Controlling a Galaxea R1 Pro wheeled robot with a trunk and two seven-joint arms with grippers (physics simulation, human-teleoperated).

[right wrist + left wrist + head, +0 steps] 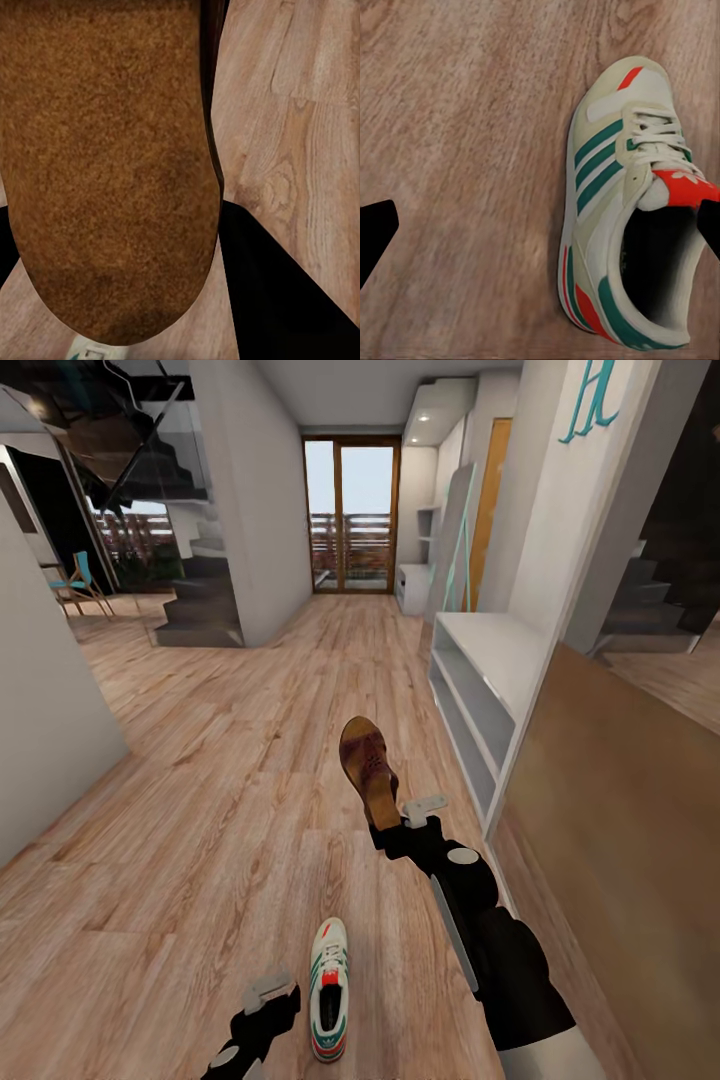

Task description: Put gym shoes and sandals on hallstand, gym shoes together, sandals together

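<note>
Right gripper [392,822]: a brown sandal [367,768] is clamped at one end between the closed fingers and held raised above the corridor floor [200,810], its other end pointing away from the robot. In the right wrist view the tan footbed [112,165] is seen close against the camera.

Left gripper [268,1000]: it is held low over the floor, spread wide with nothing between the fingers; the dark fingertips [373,232] are seen at opposite edges of the left wrist view, one of them just over the shoe's opening.

Gym shoe [329,985]: one is seen lying upright on the planks, just beside the left gripper, close to the robot's base. A second gym shoe cannot be located.

Second sandal: its place cannot be told.

White bench [480,690]: a low two-shelf unit stands along the corridor's right wall, ahead of the held sandal; its shelves appear bare. Whether this is the hallstand cannot be told.

Progress: judged early. One sandal is lifted but not placed; one gym shoe is not yet grasped; nothing is seen set on a rack.
</note>
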